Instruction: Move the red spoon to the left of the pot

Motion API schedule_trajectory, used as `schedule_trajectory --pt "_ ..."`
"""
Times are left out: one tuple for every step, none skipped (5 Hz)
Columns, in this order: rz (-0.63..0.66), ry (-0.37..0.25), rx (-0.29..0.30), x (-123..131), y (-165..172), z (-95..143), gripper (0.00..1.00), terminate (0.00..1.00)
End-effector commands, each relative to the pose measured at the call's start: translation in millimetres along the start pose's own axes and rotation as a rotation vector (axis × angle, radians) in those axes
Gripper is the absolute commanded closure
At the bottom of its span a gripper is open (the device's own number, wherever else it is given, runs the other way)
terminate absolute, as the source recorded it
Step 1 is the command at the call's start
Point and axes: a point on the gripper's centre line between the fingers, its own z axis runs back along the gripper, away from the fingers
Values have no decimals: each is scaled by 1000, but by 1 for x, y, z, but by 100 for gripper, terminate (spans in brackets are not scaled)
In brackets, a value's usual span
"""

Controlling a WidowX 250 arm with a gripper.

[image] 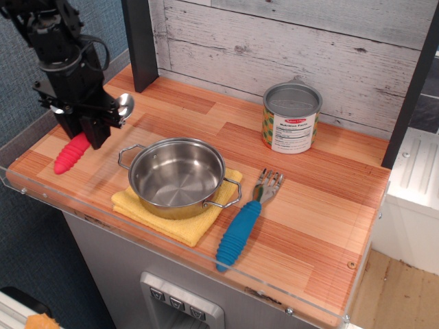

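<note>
The red spoon (70, 154) has a ribbed red handle and a shiny silver bowl that shows at the gripper's upper right. My black gripper (88, 130) is shut on the spoon's middle and holds it tilted, handle end down-left, over the counter's left end. I cannot tell whether the handle tip touches the wood. The steel pot (177, 177) with wire loop handles sits on a yellow cloth (185, 229) to the right of the gripper, apart from it.
A blue-handled fork (243, 225) lies right of the pot. A labelled tin can (291, 118) stands at the back right. A clear raised rim (41, 199) edges the counter's left and front. A dark post (140, 44) stands behind the gripper.
</note>
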Motion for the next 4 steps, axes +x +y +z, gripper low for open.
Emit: schedule_trajectory --pt "-34 -39 23 -18 -1 8 100 0" --pt "-42 -30 29 -20 -4 3 100 0" --pt "-38 -32 16 -20 -2 -3 100 0" --pt "-38 -32 26 -20 1 -7 100 0"
